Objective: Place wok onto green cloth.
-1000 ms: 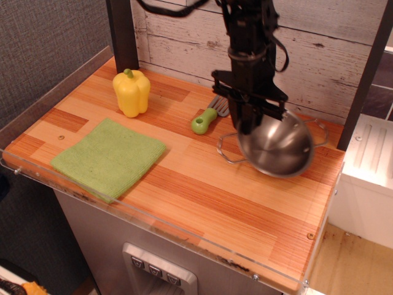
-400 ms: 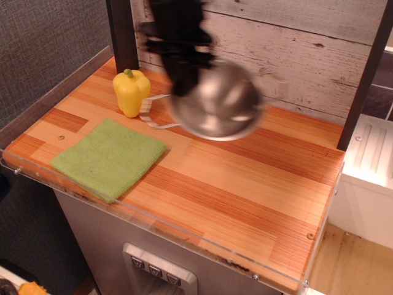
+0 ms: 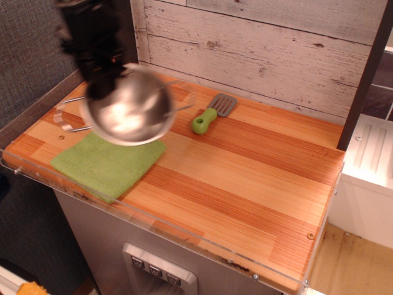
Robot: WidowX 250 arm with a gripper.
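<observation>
The shiny round stainless-steel wok (image 3: 128, 114) with thin wire loop handles hangs tilted in the air over the desk's left end, carried at its far rim by the blurred black gripper (image 3: 105, 78); the jaws appear closed on that rim, though motion blur hides the exact grip. Holding it by the rim leaves the bowl's underside free to settle flat. It overlaps the far part of the flat square light-green microfibre cloth (image 3: 104, 165), which lies near the front-left corner of the desk (image 3: 258, 184), its front corner almost at the front edge. A small green-handled spatula (image 3: 211, 114) lies well apart toward the back edge. The cloth's bare surface is unobstructed, so lowering looks clear, minding the left wall.
</observation>
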